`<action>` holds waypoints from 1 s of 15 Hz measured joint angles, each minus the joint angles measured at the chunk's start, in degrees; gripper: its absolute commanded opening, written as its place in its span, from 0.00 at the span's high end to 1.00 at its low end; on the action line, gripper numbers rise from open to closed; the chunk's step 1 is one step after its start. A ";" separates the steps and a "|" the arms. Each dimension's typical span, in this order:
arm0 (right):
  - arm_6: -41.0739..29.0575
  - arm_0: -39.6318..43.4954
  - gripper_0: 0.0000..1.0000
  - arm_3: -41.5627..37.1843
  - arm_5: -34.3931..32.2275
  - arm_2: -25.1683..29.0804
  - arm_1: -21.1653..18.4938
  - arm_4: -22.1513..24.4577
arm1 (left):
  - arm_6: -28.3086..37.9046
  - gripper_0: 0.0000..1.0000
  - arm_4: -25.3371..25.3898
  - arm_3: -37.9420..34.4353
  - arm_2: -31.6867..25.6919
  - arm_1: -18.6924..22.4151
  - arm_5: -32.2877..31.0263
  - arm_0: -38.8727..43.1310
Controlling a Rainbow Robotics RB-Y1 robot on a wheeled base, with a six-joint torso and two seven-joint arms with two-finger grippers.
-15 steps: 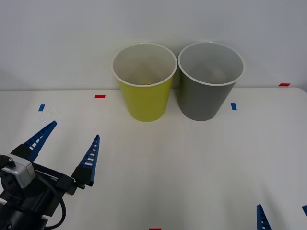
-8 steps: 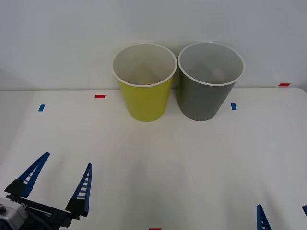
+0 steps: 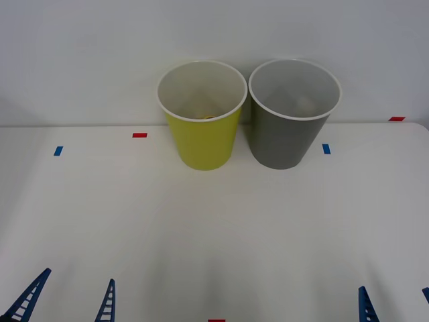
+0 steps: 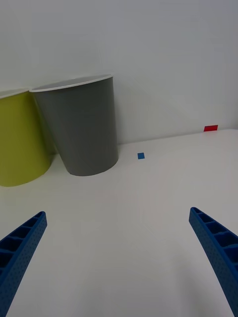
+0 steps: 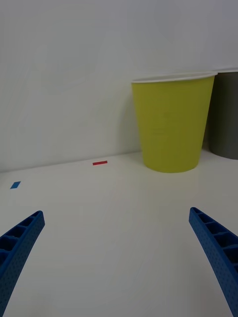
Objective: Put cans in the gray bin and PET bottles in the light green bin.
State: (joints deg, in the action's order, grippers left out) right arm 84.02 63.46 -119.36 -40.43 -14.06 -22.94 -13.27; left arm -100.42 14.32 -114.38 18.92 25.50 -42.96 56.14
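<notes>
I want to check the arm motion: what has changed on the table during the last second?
The left hand, open and empty, pulled back toward the robot, away from the bins, down to the near table edge. The right hand stayed at the near edge, open. The light green bin and the gray bin did not move.

Lab test bench: plain white table (image 3: pixel 214 235) against a bare white wall (image 3: pixel 80 54), red (image 3: pixel 139 135) and blue tape markers (image 3: pixel 57 151) along its far edge.
</notes>
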 measured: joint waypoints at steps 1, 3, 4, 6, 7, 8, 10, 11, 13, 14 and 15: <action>0.00 0.00 0.00 0.00 0.00 0.00 0.00 0.00 | -0.90 0.00 -0.02 0.53 -0.01 -0.83 -0.75 1.10; 0.00 0.00 0.00 0.00 0.00 0.00 0.00 0.00 | -1.15 0.00 0.23 0.72 0.15 -1.12 -1.94 2.89; 0.00 0.00 0.00 0.00 0.00 0.00 0.00 0.00 | -1.15 0.00 0.36 0.73 0.26 -1.14 -2.13 3.38; 0.00 0.00 0.00 0.00 0.00 0.00 0.00 0.00 | -1.10 0.00 0.48 0.74 0.34 -1.15 -2.49 3.93; 0.00 0.00 0.00 0.00 0.00 0.00 0.00 0.00 | -1.10 0.00 0.50 0.74 0.44 -1.15 -2.65 4.32; 0.00 0.00 0.00 0.00 0.00 0.00 0.00 0.00 | -1.09 0.00 0.50 0.74 0.53 -1.15 -2.77 4.62; 0.00 0.00 0.00 0.00 0.00 0.00 0.00 0.00 | -1.09 0.00 0.51 0.74 0.58 -1.15 -2.84 4.75; 0.00 0.00 0.00 0.00 0.00 0.00 0.00 0.00 | -1.09 0.00 0.51 0.74 0.59 -1.15 -2.84 4.77; 0.00 0.00 0.00 0.00 0.00 0.00 0.00 0.00 | -1.09 0.00 0.51 0.74 0.59 -1.15 -2.84 4.77; 0.00 0.00 0.00 0.00 0.00 0.00 0.00 0.00 | -1.09 0.00 0.51 0.74 0.59 -1.15 -2.84 4.77; 0.00 0.00 0.00 0.00 0.00 0.00 0.00 0.00 | -1.09 0.00 0.51 0.74 0.59 -1.15 -2.84 4.77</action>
State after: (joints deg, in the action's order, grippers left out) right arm 84.02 63.46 -119.36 -40.43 -14.06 -22.94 -13.27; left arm -101.52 14.83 -113.64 19.51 24.34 -45.80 60.91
